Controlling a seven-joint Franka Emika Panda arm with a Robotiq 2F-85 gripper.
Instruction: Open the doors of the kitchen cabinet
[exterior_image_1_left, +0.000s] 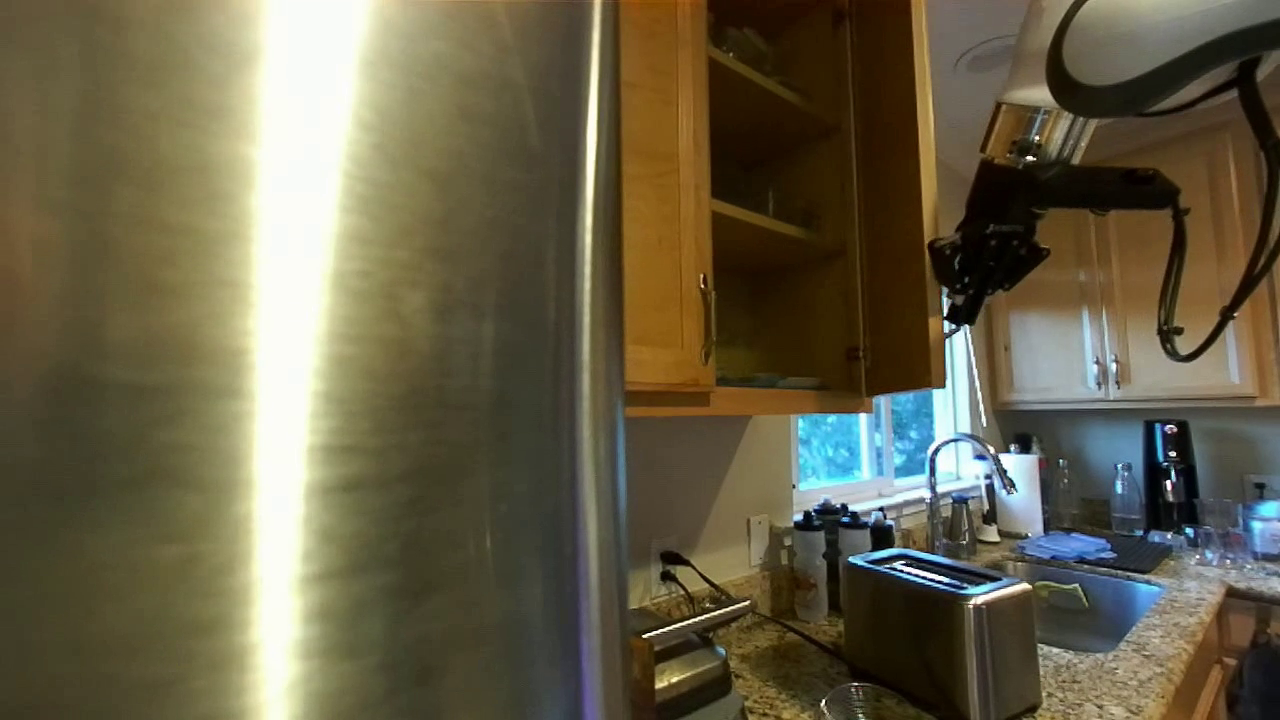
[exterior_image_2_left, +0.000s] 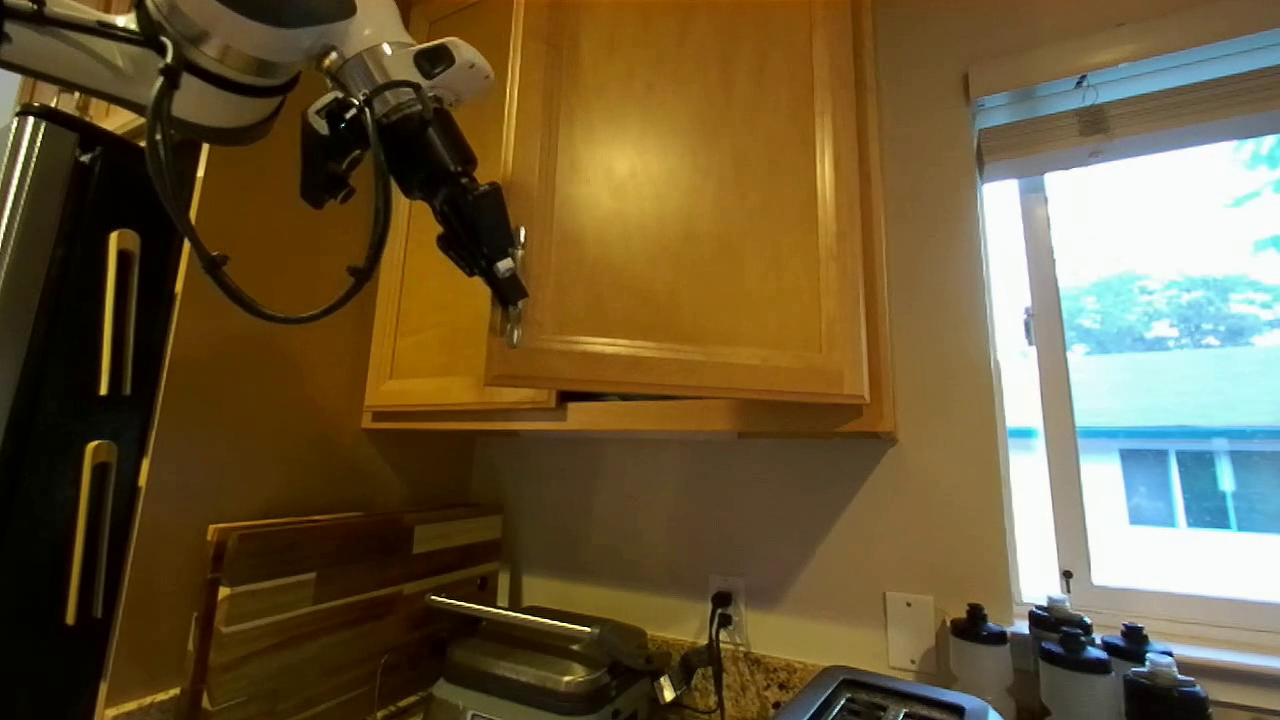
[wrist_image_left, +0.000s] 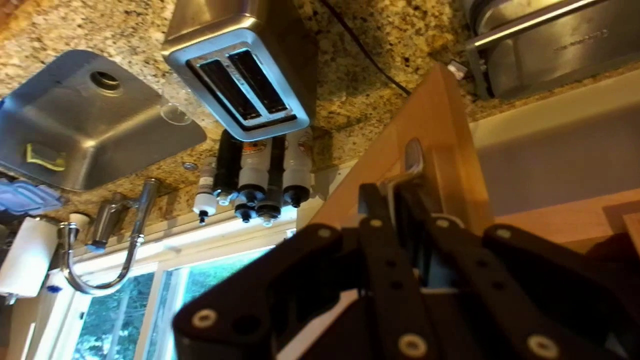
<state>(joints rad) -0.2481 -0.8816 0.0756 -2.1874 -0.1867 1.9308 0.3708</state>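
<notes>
Kitchen cabinet (exterior_image_2_left: 720, 415): fixed on the wall above the counter (exterior_image_1_left: 1170, 630), seen in both exterior views. Two wooden doors, in different states.

Open door (exterior_image_1_left: 890, 200): swung outward from the frame. In an exterior view the interior is exposed, with two shelves (exterior_image_1_left: 772, 87) visible; items on them too dark to identify.

Closed door (exterior_image_1_left: 655, 200): rests against the frame, beside the opening.

Gripper (wrist_image_left: 390, 192): grasping. In the wrist view its black fingers (wrist_image_left: 372, 205) lie on either side of the open door's metal handle (wrist_image_left: 413, 157), pressed in on it. In both exterior views it sits at the outer face of that door, near the free edge, angled downward. The arm (exterior_image_2_left: 215, 55) is raised; a black cable (exterior_image_2_left: 275, 315) hangs from it in a loop.

Surroundings: fridge (exterior_image_1_left: 430, 350) fills much of an exterior view. A toaster (exterior_image_1_left: 940, 640) stands upright on the counter, near the sink (exterior_image_1_left: 1105, 615) and its faucet (exterior_image_1_left: 933, 500). Several bottles (exterior_image_2_left: 1075, 675) stand close together by the window (exterior_image_2_left: 1170, 400). Wooden boards (exterior_image_2_left: 330, 610) stand on edge beneath the cabinet.
</notes>
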